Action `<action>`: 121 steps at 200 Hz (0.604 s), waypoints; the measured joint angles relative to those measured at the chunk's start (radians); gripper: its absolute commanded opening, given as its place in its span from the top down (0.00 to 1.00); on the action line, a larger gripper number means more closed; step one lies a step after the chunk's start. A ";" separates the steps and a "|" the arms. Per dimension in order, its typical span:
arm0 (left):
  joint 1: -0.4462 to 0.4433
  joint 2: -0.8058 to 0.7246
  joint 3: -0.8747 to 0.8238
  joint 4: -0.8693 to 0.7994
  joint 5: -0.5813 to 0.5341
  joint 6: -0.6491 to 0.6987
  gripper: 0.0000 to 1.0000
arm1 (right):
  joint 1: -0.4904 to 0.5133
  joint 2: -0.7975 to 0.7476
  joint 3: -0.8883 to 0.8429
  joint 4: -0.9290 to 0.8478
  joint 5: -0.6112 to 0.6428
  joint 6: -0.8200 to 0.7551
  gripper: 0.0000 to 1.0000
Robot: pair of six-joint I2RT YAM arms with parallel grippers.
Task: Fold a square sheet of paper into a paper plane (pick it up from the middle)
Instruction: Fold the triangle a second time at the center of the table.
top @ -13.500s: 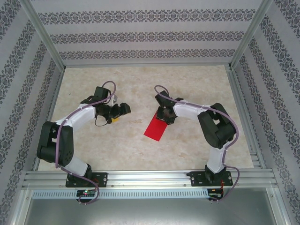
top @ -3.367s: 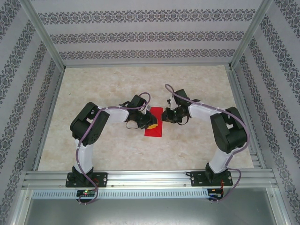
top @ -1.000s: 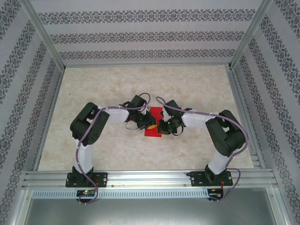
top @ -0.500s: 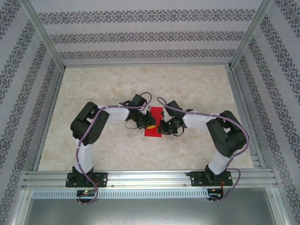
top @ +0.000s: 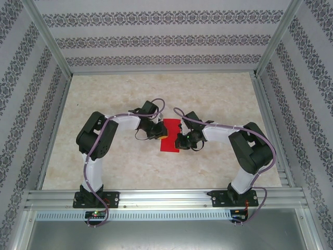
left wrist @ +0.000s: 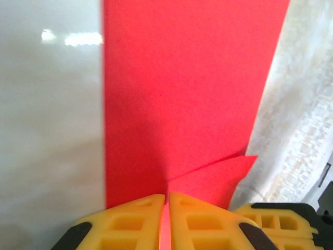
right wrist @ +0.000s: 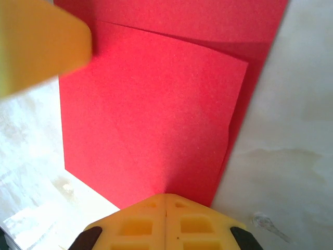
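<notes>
A robotics laboratory test cell is shown. The workspace is boxed in by an aluminium profile frame [top: 46,39], and its back and side panels [top: 166,39] are covered in grey-and-white striped patterned wallpaper. The desk [top: 218,94] is surfaced in a pale marble-look sheet. Two black-and-white robot arms, the left arm [top: 92,138] and the right arm [top: 252,151], are bolted to a slotted aluminium rail [top: 166,197] at the near edge, and purple cables [top: 218,125] are routed along them.
</notes>
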 measured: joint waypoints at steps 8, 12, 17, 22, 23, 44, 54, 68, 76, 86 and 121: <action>0.007 0.002 0.011 -0.015 -0.015 0.010 0.85 | 0.000 0.000 0.000 0.000 0.000 -0.001 0.98; 0.010 0.003 0.017 -0.024 -0.022 0.016 0.85 | 0.000 0.000 0.000 0.000 0.000 -0.002 0.98; 0.013 0.004 0.024 -0.033 -0.030 0.023 0.85 | 0.000 0.000 0.000 0.000 0.000 -0.002 0.98; 0.014 0.004 0.030 -0.043 -0.042 0.029 0.85 | 0.000 0.000 0.000 0.000 0.000 -0.002 0.98; 0.014 0.004 0.031 -0.044 -0.043 0.030 0.85 | 0.000 0.000 0.000 0.000 0.000 -0.002 0.98; 0.020 0.004 0.065 -0.090 -0.099 0.058 0.85 | 0.000 0.000 0.000 0.001 0.000 -0.002 0.98; 0.027 0.004 0.081 -0.107 -0.130 0.071 0.85 | 0.000 -0.002 0.000 -0.005 0.000 -0.002 0.98; 0.044 0.004 0.099 -0.117 -0.157 0.086 0.85 | -0.006 -0.007 0.000 -0.019 0.000 -0.002 0.97; 0.052 0.002 0.103 -0.118 -0.160 0.092 0.85 | -0.007 -0.010 0.000 -0.027 0.001 -0.001 0.97; 0.060 -0.008 0.101 -0.117 -0.158 0.094 0.85 | -0.009 -0.013 0.000 -0.033 0.002 -0.001 0.98; 0.053 -0.118 0.004 -0.050 -0.092 0.080 0.87 | -0.011 -0.021 0.000 -0.051 0.006 0.014 0.97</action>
